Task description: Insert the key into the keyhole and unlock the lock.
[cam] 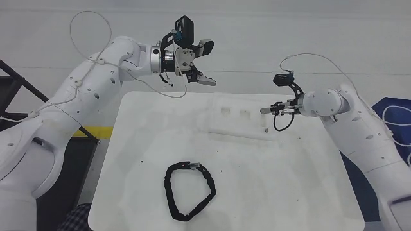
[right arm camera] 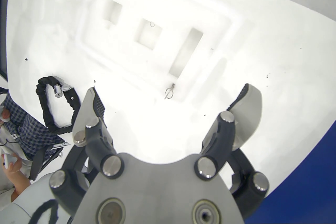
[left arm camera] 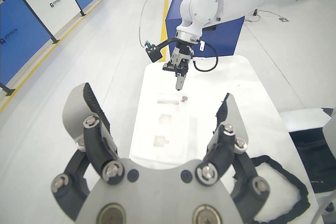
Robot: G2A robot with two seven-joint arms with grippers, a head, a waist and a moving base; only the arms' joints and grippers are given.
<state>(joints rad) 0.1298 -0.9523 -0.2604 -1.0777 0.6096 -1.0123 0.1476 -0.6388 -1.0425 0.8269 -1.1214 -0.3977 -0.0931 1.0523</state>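
Right hand [cam: 262, 110] hangs over the white tabletop [cam: 308, 186], fingers [right arm camera: 92, 101] spread wide, holding nothing; small metal key with a wire ring [right arm camera: 169, 92] lies flat just below this hand's tips, not touching them, on the edge of the white foam tray with rectangular cut-outs [cam: 221, 123], beside the tray's long slot; key also seen in the top view [cam: 266, 129] and the left wrist view [left arm camera: 184, 98]. Left hand [cam: 207, 63] is raised over the tabletop's far edge, wide open, empty, tray between it and the right hand; black fabric-sleeved chain lock [cam: 189, 190] lies in a closed loop on the tabletop, well apart from both hands, on the robot's side of the tray; its silver lock cylinder [right arm camera: 58, 91] sits on the loop's side nearest the tray, keyhole end visible.
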